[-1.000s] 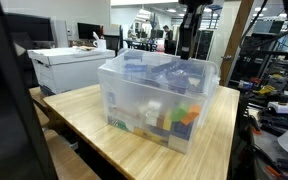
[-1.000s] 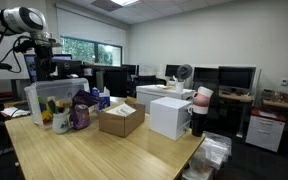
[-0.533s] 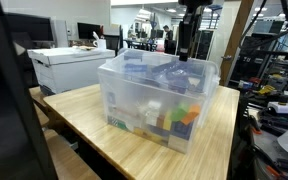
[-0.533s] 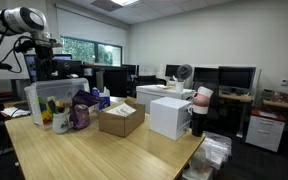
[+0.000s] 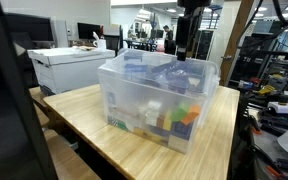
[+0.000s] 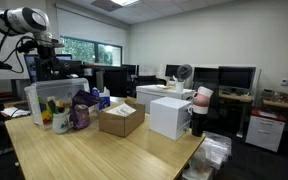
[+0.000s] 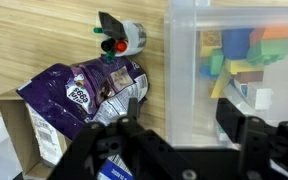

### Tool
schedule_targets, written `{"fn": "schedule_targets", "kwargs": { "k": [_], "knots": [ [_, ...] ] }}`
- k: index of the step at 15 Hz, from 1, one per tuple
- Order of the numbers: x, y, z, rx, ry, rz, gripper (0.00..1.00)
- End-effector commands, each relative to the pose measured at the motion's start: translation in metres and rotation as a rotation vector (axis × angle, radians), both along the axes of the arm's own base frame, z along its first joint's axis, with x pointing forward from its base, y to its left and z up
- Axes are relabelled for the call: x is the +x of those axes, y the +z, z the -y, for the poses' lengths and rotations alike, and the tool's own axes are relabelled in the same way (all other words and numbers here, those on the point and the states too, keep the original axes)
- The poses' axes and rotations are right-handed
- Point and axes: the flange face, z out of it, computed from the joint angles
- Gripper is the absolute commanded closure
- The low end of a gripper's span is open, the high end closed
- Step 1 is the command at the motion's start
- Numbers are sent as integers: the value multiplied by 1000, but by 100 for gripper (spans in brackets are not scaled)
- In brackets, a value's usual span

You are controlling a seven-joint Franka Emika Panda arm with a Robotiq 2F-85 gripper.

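Jaws: released. In the wrist view you have them spread wide, nothing between the pads, both black fingers (image 7: 246,132) clear of any object.

Position: your jaws hang over the clear plastic storage bin (image 7: 182,70), above its rim and not touching it. The bin's side wall runs under the gap between the fingers. In an exterior view the black wrist sits above the far side of the bin (image 5: 124,95).

Bin contents: a loose heap of coloured toy blocks (image 7: 239,55) in green, blue, orange, yellow and white. They also show through the wall from outside (image 5: 179,118). All of them lie inside the bin. You hold none.

Bin location: on the light wooden bench (image 7: 44,30), upright, near one end of it (image 6: 46,95).

Just beside the bin, outside its wall: a crumpled purple foil snack bag (image 7: 89,95), standing upright. It is close to the wall, but contact cannot be told.

Beside the bag: a white mug holding green and red markers (image 7: 124,38), standing upright on the bench, apart from the bin.

The bag's other edge overlaps an open brown cardboard box (image 7: 22,135), seen standing further along the bench (image 6: 121,120).

Farthest along the bench: a white rectangular box (image 6: 171,117), well apart from the bin.
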Motion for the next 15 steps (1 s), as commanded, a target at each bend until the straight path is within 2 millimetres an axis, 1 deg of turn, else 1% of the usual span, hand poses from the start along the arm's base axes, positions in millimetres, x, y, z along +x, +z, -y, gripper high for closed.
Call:
{"fn": "schedule_targets", "kwargs": {
  "k": [1, 2, 3, 4, 8, 11, 12, 14, 15],
  "knots": [
    [-1, -2, 7, 22, -30, -8, 30],
    [-1, -2, 8, 22, -33, -9, 35],
    [0, -2, 9, 23, -36, -10, 46],
    [0, -3, 10, 25, -39, -11, 52],
    [0, -4, 13, 32, -45, -16, 73],
    [0, -4, 14, 55, -48, -20, 85],
    [0, -4, 15, 76, -42, -26, 92],
    [1, -4, 18, 126, -39, -41, 95],
    [2, -2, 20, 152, -38, -46, 93]
  ]
}}
